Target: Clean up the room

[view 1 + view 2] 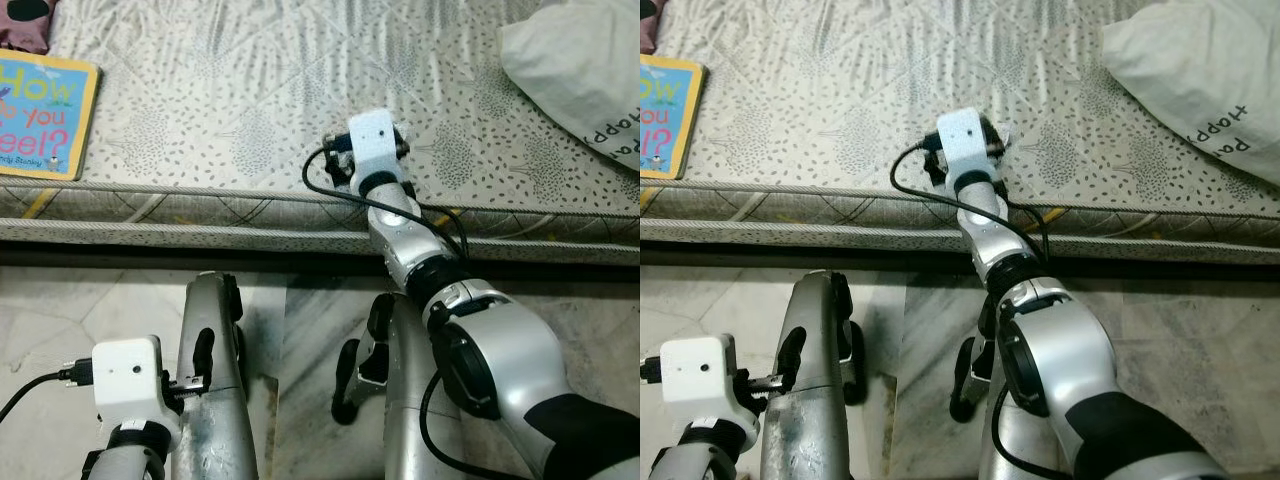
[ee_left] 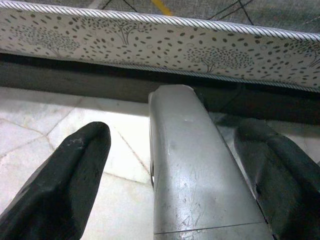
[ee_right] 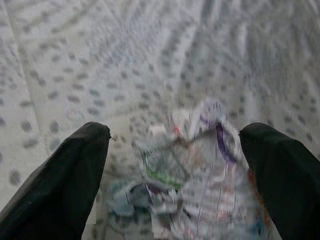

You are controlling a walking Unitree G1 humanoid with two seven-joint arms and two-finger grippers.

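**Right wrist view: a wrapper sits between two wide-apart fingers**

The right gripper (image 3: 175, 175) is spread wide over the bed (image 1: 250, 110). Its two black fingers (image 3: 55, 185) stand far apart, and a crumpled wrapper (image 3: 185, 185) lies on the bed between them — white, with bits of purple, green and red. The picture is blurry, so I cannot tell if the fingers touch the wrapper. They are not squeezing it.

From the head views, the right arm (image 1: 420, 250) reaches out over the near edge of the bed, about in the middle.

The left gripper (image 2: 175, 165) hangs low over the pale floor (image 1: 60, 310), near the bed's side. Its fingers are spread too, one on each side of the robot's silver leg (image 2: 192, 170), and they hold nothing.

A colourful book (image 1: 40, 115) lies on the bed at the far left. A white bag (image 1: 575, 70) with letters on it sits at the far right — well away from the wrapper.
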